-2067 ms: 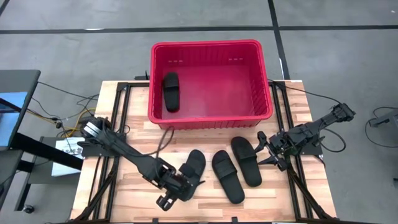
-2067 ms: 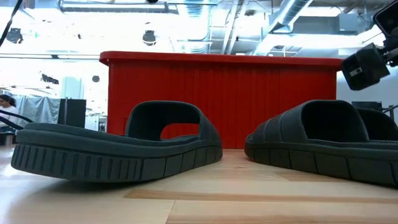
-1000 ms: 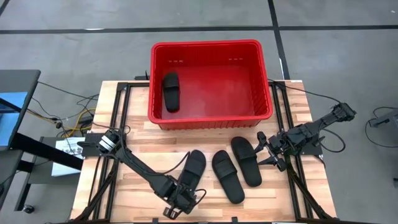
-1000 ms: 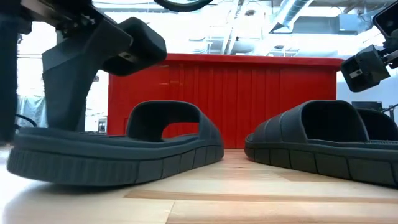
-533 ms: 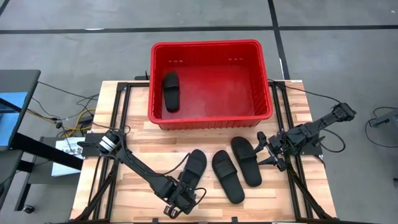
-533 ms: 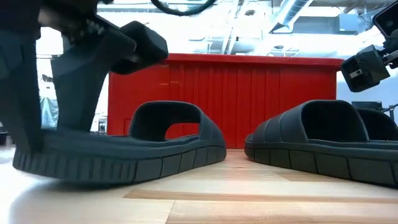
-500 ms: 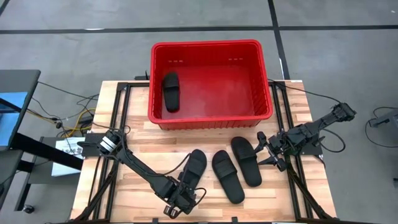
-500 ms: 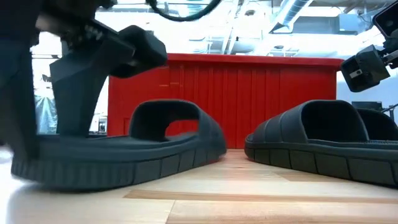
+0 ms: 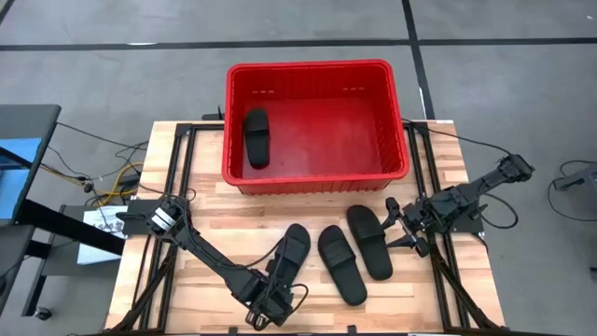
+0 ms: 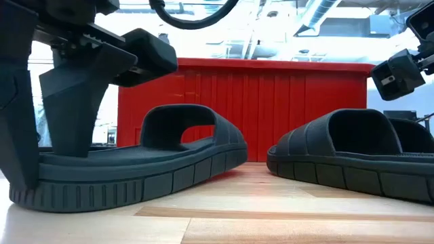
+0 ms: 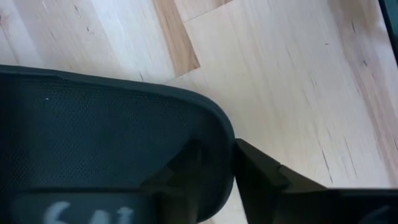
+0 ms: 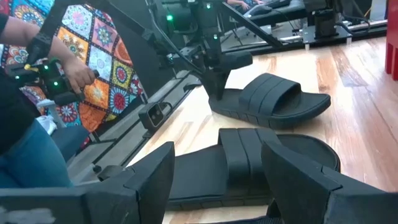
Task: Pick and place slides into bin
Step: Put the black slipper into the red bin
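Three slides on the table (image 9: pixel 201 229) in the lower half of the high view: left slide (image 9: pixel 288 256) lower centre-left, middle slide (image 9: pixel 340 264) at lower centre, right slide (image 9: pixel 370 241) just right of it. Fourth slide (image 9: pixel 256 137) already inside the bin (image 9: pixel 317 68), at its left side, upper centre of frame.

Left gripper (image 9: pixel 270 306) down at the heel of the left slide, near the bottom edge; fingers (image 10: pixel 71 102) straddling the heel rim, one inside on the footbed and one outside the sole, closed on it by the look of the left wrist view. Right gripper (image 9: pixel 399 224) waiting at right centre, just beside the right slide, fingers spread and holding nothing.

Probably light, moulded foam: springy, matte, not slippery, nothing fragile. Sole thick enough to pinch across the heel edge, though likely to droop at the toe from such an end grip; the strap arch looks the steadier hold.

Against the low view two seconds back: no arm there, left slide lying alone; now fingers planted on its heel, sole slightly shifted and tilted. Other slides and right arm unchanged.
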